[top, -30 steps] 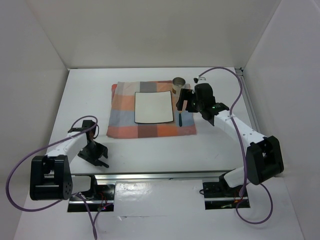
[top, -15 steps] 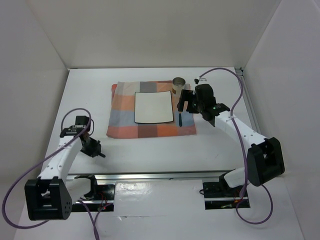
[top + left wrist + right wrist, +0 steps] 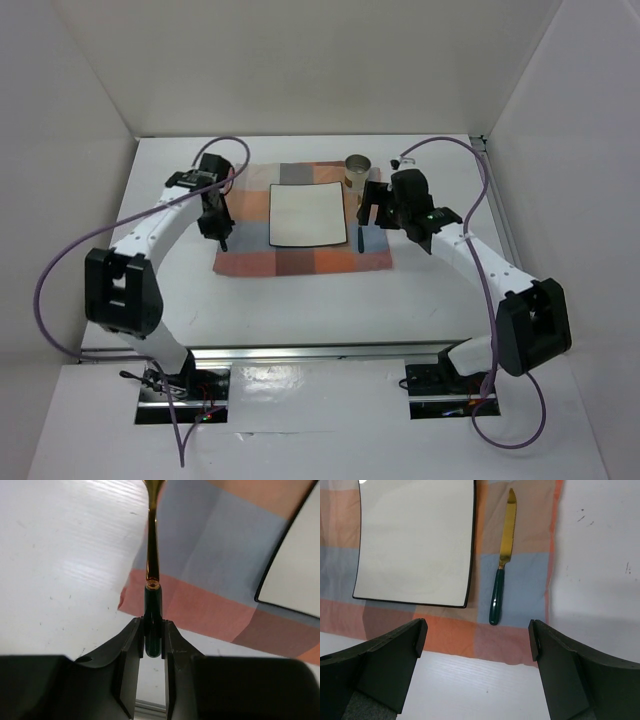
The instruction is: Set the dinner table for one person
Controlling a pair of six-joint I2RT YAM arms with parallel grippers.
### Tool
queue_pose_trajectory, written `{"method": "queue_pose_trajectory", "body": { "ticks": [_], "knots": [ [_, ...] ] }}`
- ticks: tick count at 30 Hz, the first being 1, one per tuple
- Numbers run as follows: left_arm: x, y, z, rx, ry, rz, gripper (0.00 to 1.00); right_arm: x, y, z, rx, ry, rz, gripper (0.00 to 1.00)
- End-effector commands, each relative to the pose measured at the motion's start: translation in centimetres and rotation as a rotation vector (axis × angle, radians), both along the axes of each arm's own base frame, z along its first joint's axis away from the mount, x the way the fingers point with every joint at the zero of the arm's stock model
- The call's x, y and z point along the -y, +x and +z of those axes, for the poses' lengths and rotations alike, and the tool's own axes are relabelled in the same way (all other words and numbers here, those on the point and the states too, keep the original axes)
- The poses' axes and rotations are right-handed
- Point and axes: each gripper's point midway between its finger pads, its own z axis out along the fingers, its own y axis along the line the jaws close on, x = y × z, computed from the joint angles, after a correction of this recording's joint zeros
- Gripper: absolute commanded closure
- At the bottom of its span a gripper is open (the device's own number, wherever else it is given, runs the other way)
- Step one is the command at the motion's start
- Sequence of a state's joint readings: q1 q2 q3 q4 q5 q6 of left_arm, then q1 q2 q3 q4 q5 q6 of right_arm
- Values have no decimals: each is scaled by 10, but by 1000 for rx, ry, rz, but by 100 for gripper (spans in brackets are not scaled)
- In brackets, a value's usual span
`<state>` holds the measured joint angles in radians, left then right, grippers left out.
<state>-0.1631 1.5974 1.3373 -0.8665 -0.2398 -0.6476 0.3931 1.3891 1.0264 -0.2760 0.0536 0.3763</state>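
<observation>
Toward the far edge of the dinner table (image 3: 300, 300): cloth (image 3: 300, 262), plate (image 3: 307, 214), knife (image 3: 502, 570), cup (image 3: 357, 170) laid — left gripper (image 3: 151, 627) clamps a green-handled utensil (image 3: 151, 565) over the cloth's left edge, not yet placed; right gripper (image 3: 477, 626) wide above knife.

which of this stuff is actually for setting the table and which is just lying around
For the job: dinner table, checked cloth, square plate, knife, cup, green-handled utensil in the left gripper.
Just there: purple cables, white walls.
</observation>
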Motion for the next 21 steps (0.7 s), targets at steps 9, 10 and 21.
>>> {"method": "queue_pose_trajectory", "body": {
  "ticks": [9, 10, 21],
  "knots": [
    [46, 59, -37, -127, 130, -323, 100, 15, -8, 20, 36, -17, -42, 4],
    [48, 61, -41, -130, 119, -327, 100, 17, -9, 18, 30, -27, -51, 4],
    [59, 66, -76, -215, 85, -392, 100, 29, -10, 22, 37, -44, -80, 4]
  ]
}}
